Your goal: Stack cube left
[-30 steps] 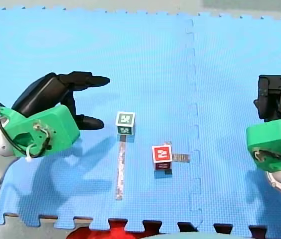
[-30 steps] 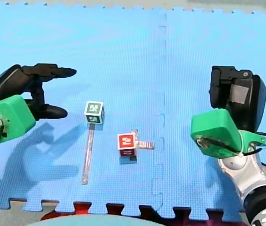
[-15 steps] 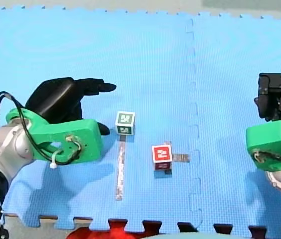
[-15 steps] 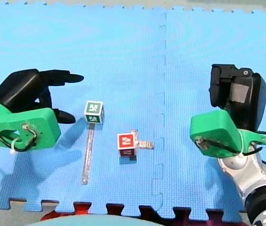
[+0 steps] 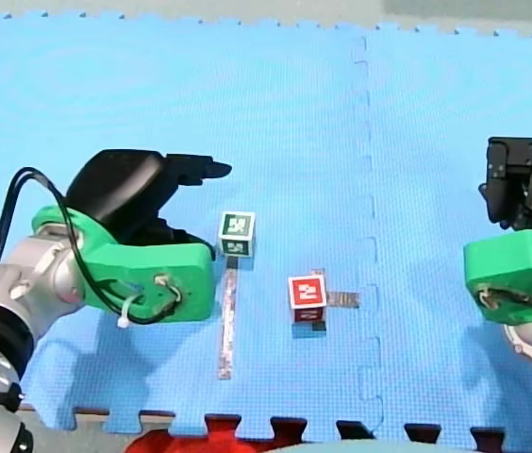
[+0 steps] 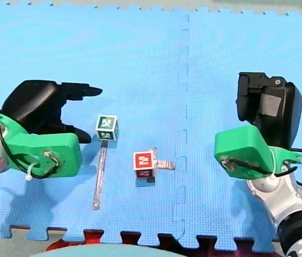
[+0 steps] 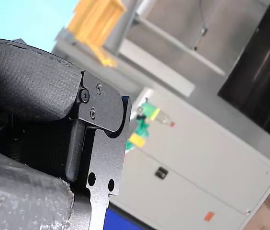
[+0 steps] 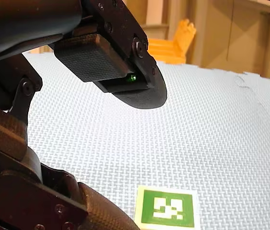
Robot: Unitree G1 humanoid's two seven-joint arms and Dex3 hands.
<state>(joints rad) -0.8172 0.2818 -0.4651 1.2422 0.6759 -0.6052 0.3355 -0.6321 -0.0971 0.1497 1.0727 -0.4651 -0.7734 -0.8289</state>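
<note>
A green cube with a white marker on top sits on the blue foam mat, left of centre. A red cube stands apart from it, lower and to the right. My left hand is open just left of the green cube, with one finger above the cube's level and the thumb low beside it, not touching. The second wrist view shows the green cube on the mat just beyond those fingers. My right hand is at the mat's right side, far from both cubes and holding nothing.
A long silvery tape strip runs from the green cube toward the mat's front edge. A short strip lies right of the red cube. A jigsaw seam divides the mat right of the cubes.
My left hand has moved down toward the mat and turned at the wrist, ending close beside the green cube. The cubes and my right hand have stayed put.
</note>
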